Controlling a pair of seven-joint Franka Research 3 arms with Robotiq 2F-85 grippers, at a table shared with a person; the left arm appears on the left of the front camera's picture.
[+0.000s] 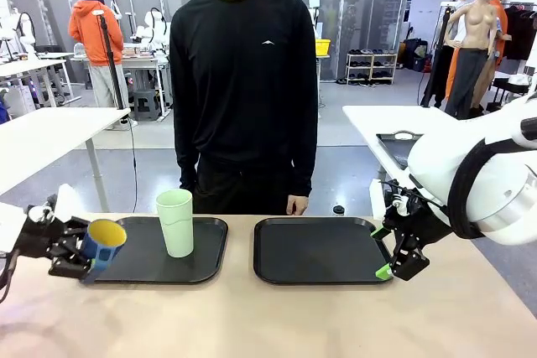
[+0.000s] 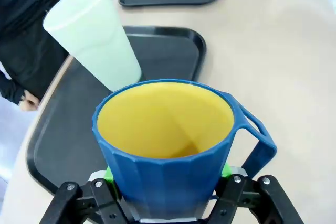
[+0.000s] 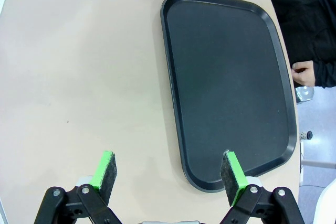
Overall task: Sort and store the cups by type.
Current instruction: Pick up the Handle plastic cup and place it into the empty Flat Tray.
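Blue mug [image 2: 165, 150] sat clamped between the left gripper's [image 1: 74, 251] jaws, gripped low on its body, yellow inside facing out, handle off to one side of the jaws. From the front the mug was tilted somewhat toward the camera and carried over the near left corner of the left tray [image 1: 159, 270], off the surface as far as I could tell.

Mint-green tumbler [image 1: 174, 222] stood upright on that same tray, just beyond the mug's rim and clear of the jaws, not touching.

Right gripper [image 1: 388, 251] hung at the right edge of the right tray [image 1: 315, 249], jaws spread wide with nothing between the green pads [image 3: 107, 173]; table under one pad, tray corner under the other.

Person stood at the far side, hands down, not involved.

My read: step in hand was transport of the mug, tumbler already parked on the left tray. Sorting by type suggests the mug belonged on the right tray. Next move would need it carried across past the tumbler without clipping it, straightened upright, lowered flat, then released. A handoff to the right gripper was also possible.
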